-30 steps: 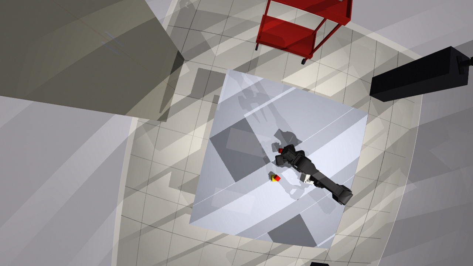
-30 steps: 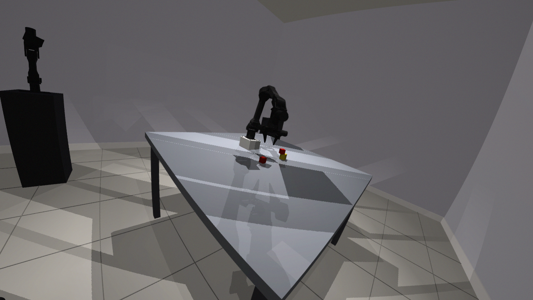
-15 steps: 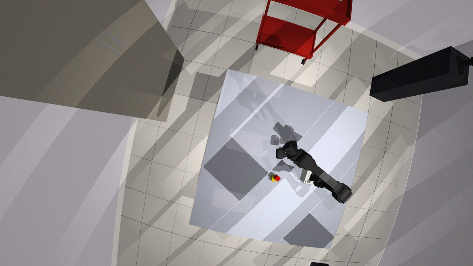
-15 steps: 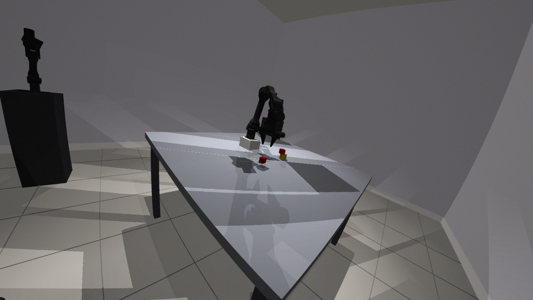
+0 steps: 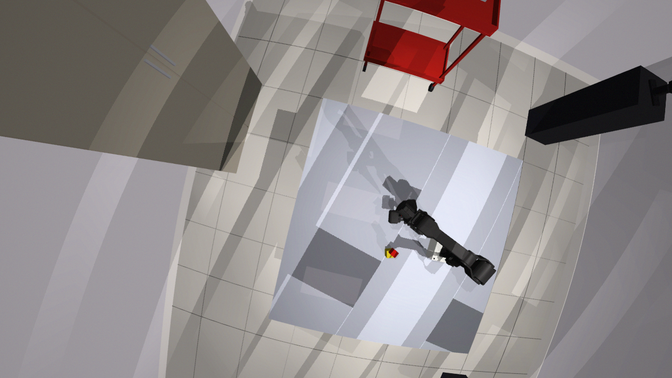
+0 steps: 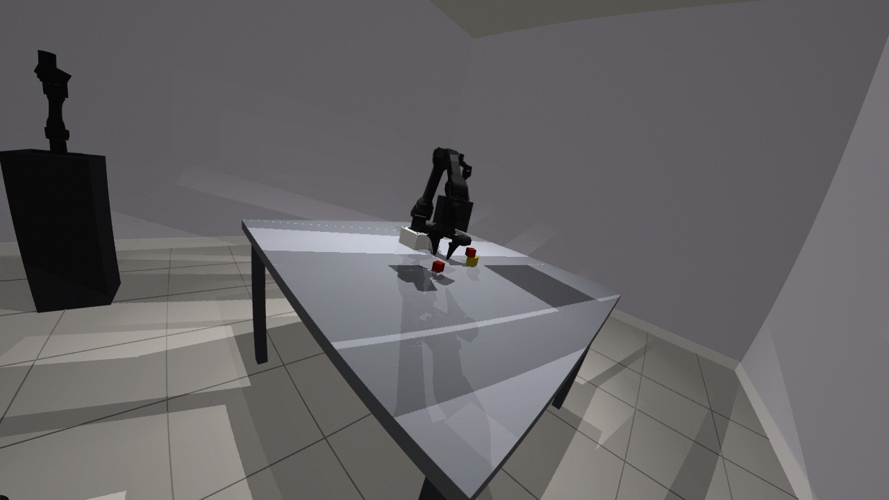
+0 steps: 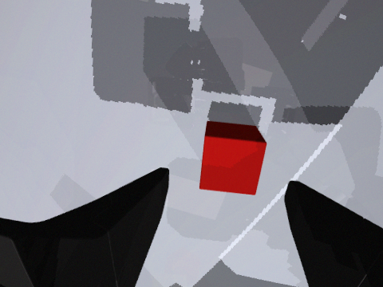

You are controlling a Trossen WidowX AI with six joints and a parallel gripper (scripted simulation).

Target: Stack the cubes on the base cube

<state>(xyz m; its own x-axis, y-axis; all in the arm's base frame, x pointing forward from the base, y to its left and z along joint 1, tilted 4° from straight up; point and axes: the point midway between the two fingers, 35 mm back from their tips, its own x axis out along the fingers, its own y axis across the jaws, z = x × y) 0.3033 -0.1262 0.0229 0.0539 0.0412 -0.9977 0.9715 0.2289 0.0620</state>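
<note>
Fingers Parted Above Second Red Cube

The fingers stand wide, holding nothing; the loose red cube sits on the tabletop, hidden in the top view; another red cube rests on the yellow base cube, partly covering it from above.

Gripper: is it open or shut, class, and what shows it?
Open: in the wrist view, the fingers stand apart, touching neither side of the red cube.
</note>
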